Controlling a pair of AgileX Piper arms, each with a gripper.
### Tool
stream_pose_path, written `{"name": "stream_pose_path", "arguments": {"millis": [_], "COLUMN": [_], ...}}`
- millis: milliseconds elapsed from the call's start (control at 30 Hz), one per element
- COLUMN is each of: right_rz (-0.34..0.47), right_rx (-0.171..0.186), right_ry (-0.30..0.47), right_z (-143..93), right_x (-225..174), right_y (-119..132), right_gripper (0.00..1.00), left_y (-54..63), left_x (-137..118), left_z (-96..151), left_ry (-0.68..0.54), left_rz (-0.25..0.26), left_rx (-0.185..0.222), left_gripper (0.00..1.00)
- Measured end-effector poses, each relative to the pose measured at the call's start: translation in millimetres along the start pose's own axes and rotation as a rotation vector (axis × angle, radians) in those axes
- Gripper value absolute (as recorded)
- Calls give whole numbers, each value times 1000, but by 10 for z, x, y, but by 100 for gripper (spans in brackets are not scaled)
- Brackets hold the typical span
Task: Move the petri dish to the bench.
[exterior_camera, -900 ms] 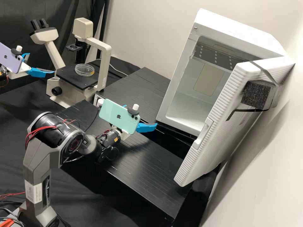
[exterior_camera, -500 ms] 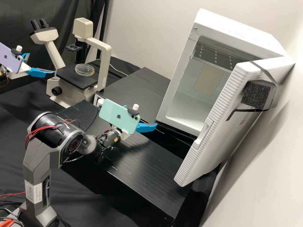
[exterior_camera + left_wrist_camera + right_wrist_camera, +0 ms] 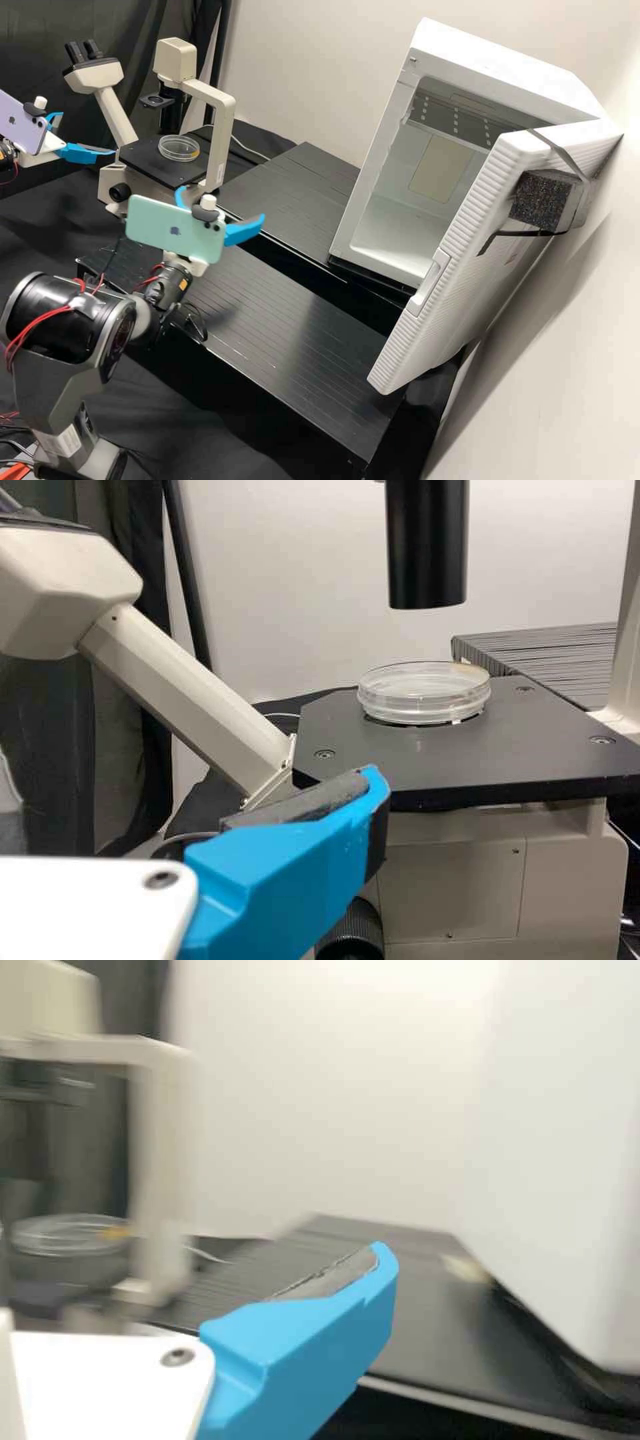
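The clear round petri dish [image 3: 179,148] lies flat on the microscope's black stage [image 3: 148,163] in the high view, with a yellow-orange patch at its rim. My left gripper [image 3: 87,133] stands open to the left of the stage. Nearer the camera than the microscope, over the black bench [image 3: 287,327], my right gripper [image 3: 221,203] is open and empty. In the left wrist view, a blue finger of the left gripper [image 3: 290,865] stands before the stage and the dish [image 3: 424,692]. The right wrist view has the right gripper [image 3: 310,1340] apart from the blurred dish [image 3: 70,1235].
The microscope's upright arm [image 3: 219,143] rises beside the dish, and its eyepiece tube [image 3: 113,113] slants up on the other side. A second black bench surface [image 3: 293,193] lies behind a gap. At the right stands a white incubator [image 3: 400,230] with its door [image 3: 460,267] open.
My right arm has swung left and its gripper has risen towards the microscope, away from the incubator, with its fingers still apart. The left arm and the dish have not moved.
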Motion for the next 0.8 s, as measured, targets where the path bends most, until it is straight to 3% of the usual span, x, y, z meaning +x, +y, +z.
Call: {"name": "stream_pose_path", "arguments": {"millis": [133,300,800], "right_rz": [-14,-2,-121], "right_rx": [-13,15,36], "right_ry": [72,115,143], "right_z": [-257,-508,-946], "right_x": [78,273,1135], "right_y": [-81,-114,-479], "right_gripper": [100,100,100], "left_y": [0,0,0], "left_x": [0,0,0], "left_z": [0,0,0], "left_ry": [0,0,0], "left_rz": [0,0,0], "left_rx": [0,0,0], "left_gripper": [100,100,100]}}
